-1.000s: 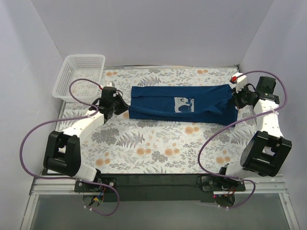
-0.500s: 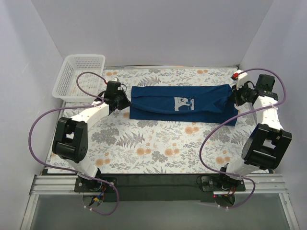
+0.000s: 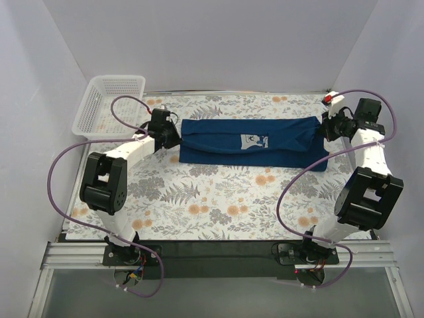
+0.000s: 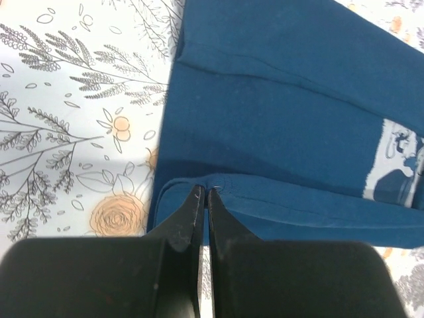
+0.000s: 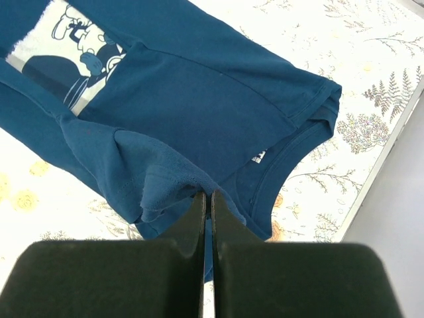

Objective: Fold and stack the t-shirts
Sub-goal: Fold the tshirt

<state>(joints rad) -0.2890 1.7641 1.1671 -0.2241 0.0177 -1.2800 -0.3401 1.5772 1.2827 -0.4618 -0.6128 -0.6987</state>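
One navy t-shirt (image 3: 252, 142) lies stretched sideways across the far half of the table, folded lengthwise, its pale cartoon print (image 3: 254, 141) facing up. My left gripper (image 3: 176, 140) is shut on the t-shirt's left end; in the left wrist view the tips (image 4: 205, 191) pinch a folded hem edge of the t-shirt (image 4: 285, 126). My right gripper (image 3: 324, 132) is shut on the right end. There, in the right wrist view, its tips (image 5: 207, 194) hold a bunched fold of the t-shirt (image 5: 199, 93) beside the neckline. The cloth sags slightly between the two grips.
A white mesh basket (image 3: 109, 105) stands at the far left corner, just behind the left arm. The floral tablecloth (image 3: 218, 199) covers the table. White walls close in behind and on both sides. Purple cables loop from both arms.
Both arms have carried the t-shirt's ends away from me, toward the back of the table. The left arm's elbow swung toward the back too. The near fold has been drawn up over the shirt.
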